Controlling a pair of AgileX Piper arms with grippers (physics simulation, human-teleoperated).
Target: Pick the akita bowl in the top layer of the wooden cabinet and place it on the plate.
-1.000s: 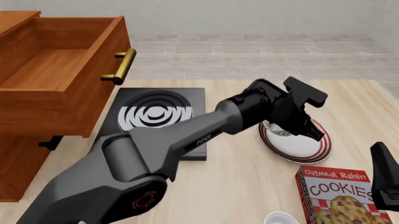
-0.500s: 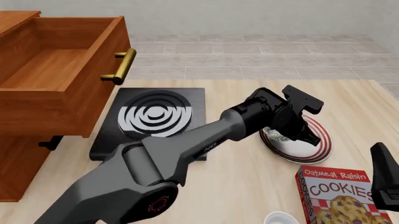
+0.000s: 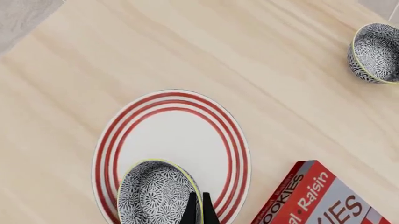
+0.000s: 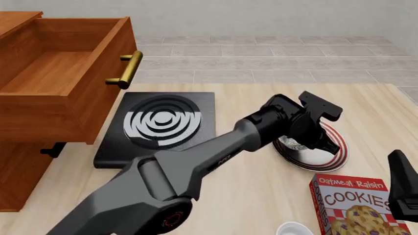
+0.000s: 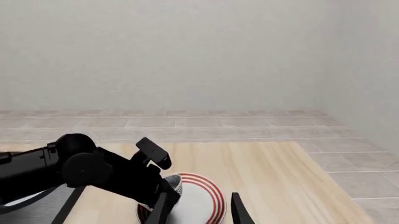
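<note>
Nearest the camera, the right claw [image 5: 201, 210] is idling with its jaws apart and nothing between them, looking out over the tabletop [image 4: 261, 196]; the cookie box [image 4: 356, 205] is lying just beside it. Farther out, the left claw [image 3: 199, 209] is reaching over the plate [image 4: 330, 154], its two fingers pressed together on the rim of the akita bowl [image 3: 156, 196], pinching the wall. The bowl is held tilted, directly under and against this claw, over the plate's left edge rather than its middle; whether its base is touching the plate cannot be told. The left arm is clearly the nearer one, so the release probably falls to it, straight down. Beyond the left claw, well apart, a second speckled bowl [image 3: 376, 52] is resting. Farthest off, beside the stove [image 4: 160, 125], the wooden cabinet [image 4: 26, 152] is standing with its top layer [image 4: 72, 103] pulled out.
</note>
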